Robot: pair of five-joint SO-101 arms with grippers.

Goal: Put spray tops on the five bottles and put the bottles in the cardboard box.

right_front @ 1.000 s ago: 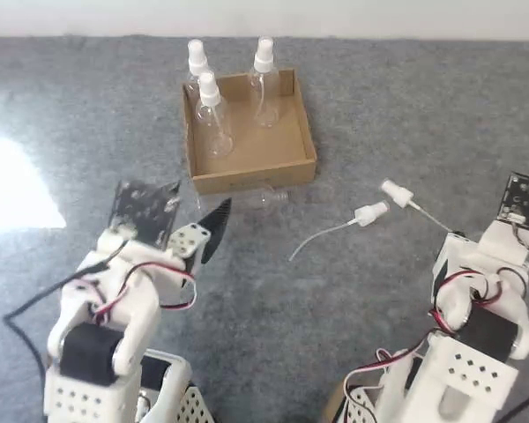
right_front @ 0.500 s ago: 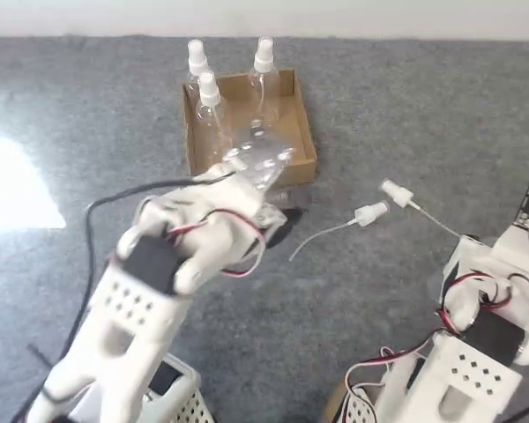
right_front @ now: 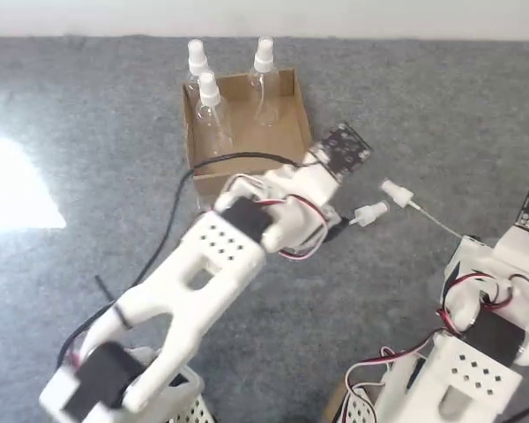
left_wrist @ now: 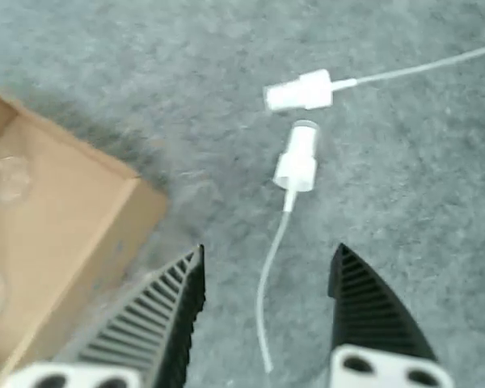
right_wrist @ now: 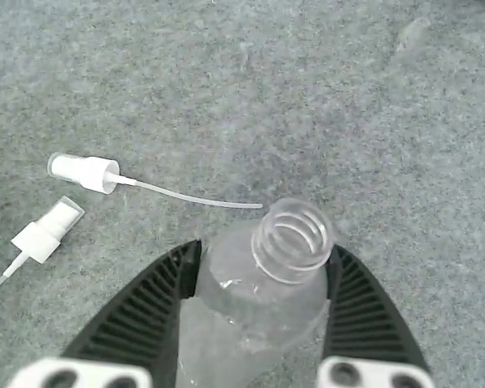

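Bottles with tops on, three of them, stand in the far part of the cardboard box in the high view. Two loose tops lie on the table to its right, and the left arm is stretched out to just beside them.

From the left wrist, the left gripper hangs with jaws apart over one top's thin tube, gripping nothing.

From the right wrist, the right gripper is clamped on an open bottle, upright and uncapped.

By my judgement three are done, and two remain to cap and box.
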